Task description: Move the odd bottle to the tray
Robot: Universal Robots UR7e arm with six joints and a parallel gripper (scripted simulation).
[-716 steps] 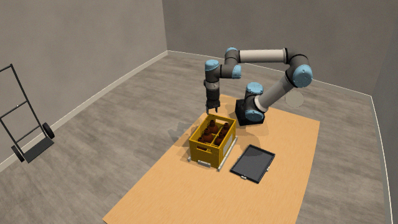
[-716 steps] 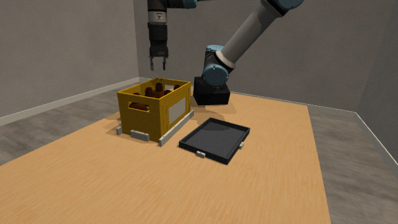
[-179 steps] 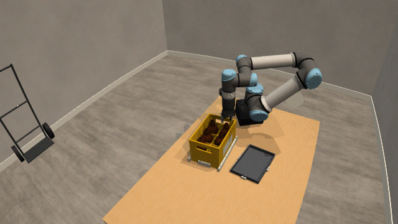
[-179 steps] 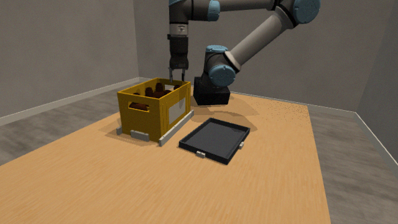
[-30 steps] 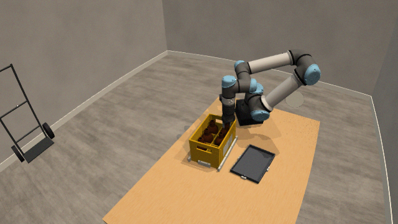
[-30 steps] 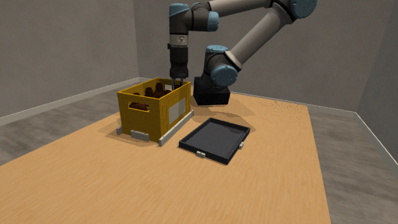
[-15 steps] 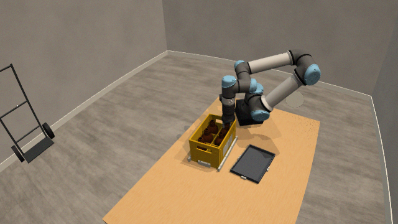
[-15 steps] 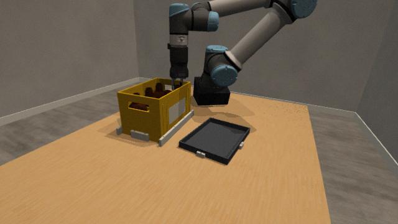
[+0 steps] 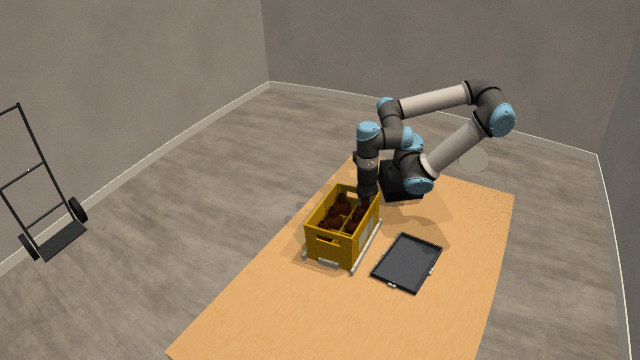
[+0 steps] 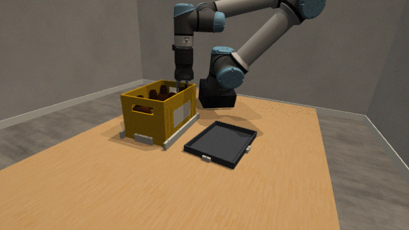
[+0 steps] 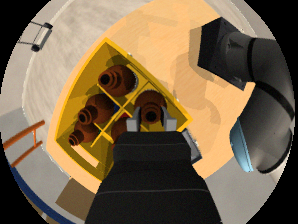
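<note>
1. The gripper [image 9: 364,199] [image 10: 182,85] [image 11: 150,112] is pointing down into the yellow crate [image 9: 330,252] [image 10: 144,126] [image 11: 87,80], its fingers clamping the neck of a brown bottle [image 9: 365,203] [image 10: 183,89] [image 11: 151,103].
2. That bottle is standing inside the crate, in a corner compartment at the end nearer the arm's black base [image 9: 400,194] [image 10: 217,101] [image 11: 212,47].
3. The other four bottles [image 9: 343,206] [image 10: 153,94] [image 11: 117,80] are also occupying the crate; the gripper is partly hiding one of them in the wrist view.
4. Whether the clamped neck is thicker or thinner than the rest, one cannot tell.
5. The dark tray [image 9: 407,262] [image 10: 222,142] is lying flat on the wooden table [image 9: 300,300] [image 10: 192,191] [image 11: 155,25], beside the crate and apart from it, carrying no bottle.
6. A long grey rail [image 9: 366,247] [image 10: 181,131] is running along the crate's tray-facing side, between crate and tray.
7. A hand truck [image 9: 62,241] [image 11: 44,36] is standing on the floor beyond the table.
</note>
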